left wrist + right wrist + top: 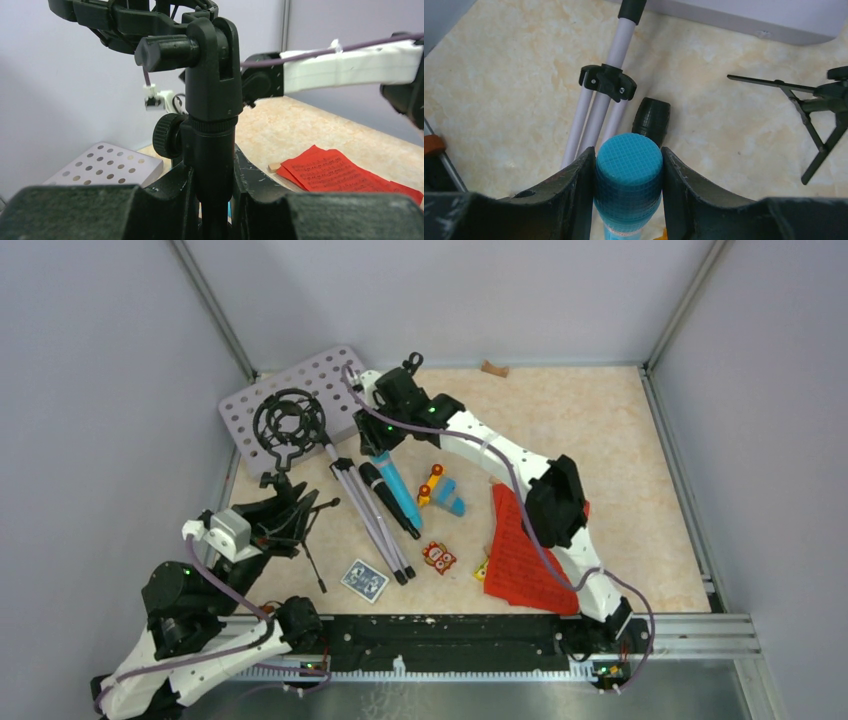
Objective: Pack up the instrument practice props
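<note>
Barely begun: the left pincer (212,192) clamps a black mic tripod (212,100) by its stem at the left of the counter (620,440). The right pincer (628,175) grips the blue microphone (629,155) farther in. The music stand (250,405), dark microphone (385,495) and red music sheets (520,560) lie loose, unpacked.

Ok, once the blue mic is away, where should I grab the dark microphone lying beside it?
Probably its handle, from straight above, closing across the barrel. The dark microphone lies flat and diagonal between the silver tripod legs and the blue microphone; its head end is crowded, while the near end has more room.
</note>
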Available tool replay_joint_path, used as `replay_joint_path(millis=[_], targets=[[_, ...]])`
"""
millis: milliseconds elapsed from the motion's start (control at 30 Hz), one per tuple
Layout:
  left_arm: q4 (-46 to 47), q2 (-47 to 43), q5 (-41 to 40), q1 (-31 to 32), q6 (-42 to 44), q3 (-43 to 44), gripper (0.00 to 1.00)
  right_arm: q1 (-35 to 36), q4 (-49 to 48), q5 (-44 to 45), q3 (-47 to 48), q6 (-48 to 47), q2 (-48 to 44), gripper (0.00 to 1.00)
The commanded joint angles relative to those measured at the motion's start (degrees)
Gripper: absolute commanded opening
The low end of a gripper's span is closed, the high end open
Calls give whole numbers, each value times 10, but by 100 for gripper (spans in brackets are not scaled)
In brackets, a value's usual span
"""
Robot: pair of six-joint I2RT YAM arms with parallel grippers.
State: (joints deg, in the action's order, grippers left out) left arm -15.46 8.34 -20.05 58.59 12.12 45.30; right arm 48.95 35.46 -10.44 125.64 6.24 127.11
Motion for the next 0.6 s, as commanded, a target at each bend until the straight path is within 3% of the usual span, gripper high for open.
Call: replay_joint_path(millis=[0, 300, 433, 567], targets=[[28, -8, -7, 0, 13, 37, 0, -10, 26, -19, 73, 0, 53, 0], [18, -17, -19, 0, 11, 34, 0, -18, 17, 6, 82, -26, 110, 0], [19, -13, -13, 0, 9, 34, 0, -24, -6, 18, 72, -15, 125, 8], [18, -12, -8, 0, 6, 33, 0, -29, -39, 19, 49, -1, 127, 26]])
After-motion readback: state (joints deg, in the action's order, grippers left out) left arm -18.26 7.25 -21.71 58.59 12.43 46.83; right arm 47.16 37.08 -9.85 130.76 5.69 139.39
